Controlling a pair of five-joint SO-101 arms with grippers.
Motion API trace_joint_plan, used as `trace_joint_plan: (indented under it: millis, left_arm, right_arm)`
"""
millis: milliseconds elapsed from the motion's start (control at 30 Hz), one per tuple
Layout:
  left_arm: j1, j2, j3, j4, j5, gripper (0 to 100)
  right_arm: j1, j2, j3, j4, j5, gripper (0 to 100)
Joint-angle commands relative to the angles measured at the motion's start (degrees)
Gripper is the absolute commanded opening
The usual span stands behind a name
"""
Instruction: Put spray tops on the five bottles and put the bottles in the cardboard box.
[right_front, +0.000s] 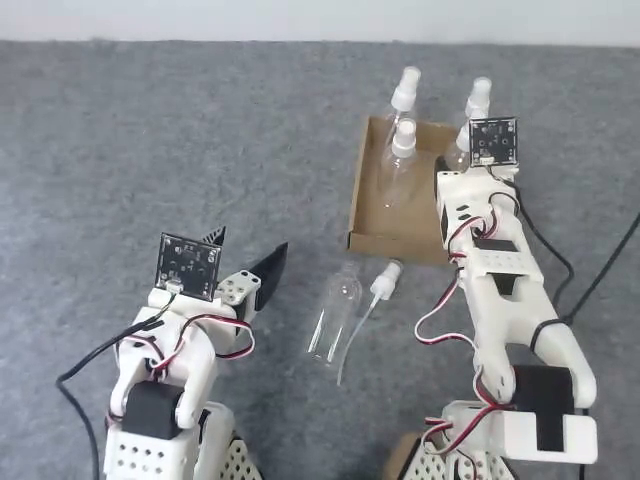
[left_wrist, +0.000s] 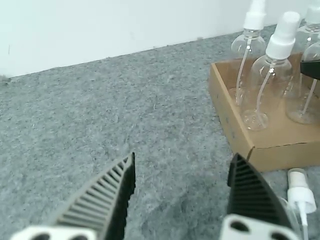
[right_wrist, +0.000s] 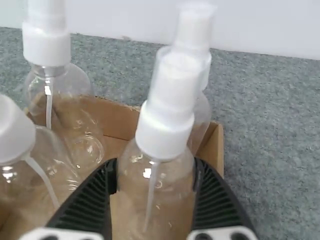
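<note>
The cardboard box (right_front: 362, 195) lies on the grey mat with capped clear bottles standing in it, among them one (right_front: 402, 165) near its middle and two at the back (right_front: 407, 92) (right_front: 478, 100). My right gripper (right_wrist: 156, 197) is shut on another capped bottle (right_wrist: 162, 150) at the box's right side, its black fingers (right_wrist: 92, 200) pressed on both flanks. An uncapped bottle (right_front: 335, 312) lies on the mat in front of the box, with a loose spray top (right_front: 383, 283) beside its neck. My left gripper (left_wrist: 182, 200) is open, high over the mat to the left of that bottle.
The box's near wall (left_wrist: 280, 150) stands between the loose spray top (left_wrist: 301, 194) and the standing bottles (left_wrist: 272, 75). Bare mat (right_front: 150, 150) spreads to the left of the box. Black cables (right_front: 590, 280) run along the right arm.
</note>
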Motion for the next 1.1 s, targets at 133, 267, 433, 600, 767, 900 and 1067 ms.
trace_joint_plan:
  millis: [133, 267, 433, 600, 767, 900, 1067]
  left_arm:
    - [-0.18, -0.62, -0.13, -1.32, -0.18, 28]
    - [-0.09, -0.88, 0.48, -1.67, -0.18, 28]
    - [-0.09, -0.88, 0.57, -1.67, -0.18, 28]
    - [0.00, -0.88, 0.57, -1.67, -0.18, 28]
    - [0.00, -0.88, 0.57, -1.67, -0.18, 28]
    - [0.00, -0.88, 0.66, -1.67, -0.18, 28]
    - [0.00, -0.88, 0.66, -1.67, -0.18, 28]
  right_arm:
    - [-0.04, -0.75, -0.97, -1.36, -0.26, 0.7]
    - [-0.04, -0.75, -0.97, -1.27, -0.26, 0.7]
    - [-0.04, -0.75, -0.97, -1.27, -0.26, 0.7]
    - [-0.04, -0.75, -0.97, -1.19, -0.26, 3.0]
    - [-0.04, -0.75, -0.70, -0.84, -0.62, 18.8]
    - [-0.04, -0.75, -0.62, -0.75, -0.26, 24.3]
    - [-0.04, -0.75, -0.62, -0.75, -0.26, 24.5]
